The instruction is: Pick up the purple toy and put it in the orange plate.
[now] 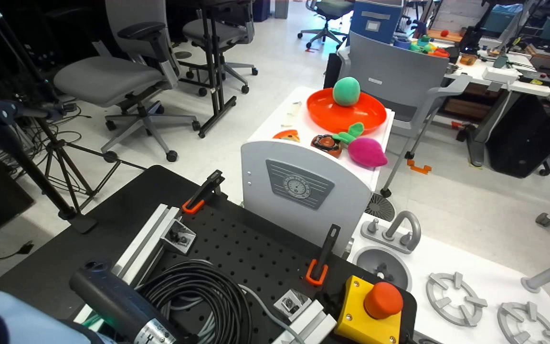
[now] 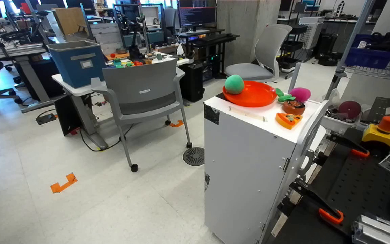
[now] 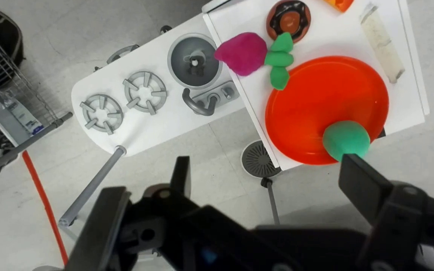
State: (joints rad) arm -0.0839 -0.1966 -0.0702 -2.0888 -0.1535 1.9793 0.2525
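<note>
Black two-fingered gripper (image 3: 266, 175) fills the foreground of my wrist view, jaws standing wide apart, holding nothing. Beyond it I see a tall white cabinet (image 2: 245, 169), and on its top a round, glossy orange-red plate (image 3: 311, 101). Just beside that lies the magenta-purple, green-leaved turnip toy (image 3: 244, 54). A round green ball (image 3: 345, 140) sits in the plate, and a brown ring-shaped doughnut (image 3: 289, 22) lies near the toy.

Purple toy (image 1: 366, 151) beside orange plate (image 1: 325, 112)
</note>
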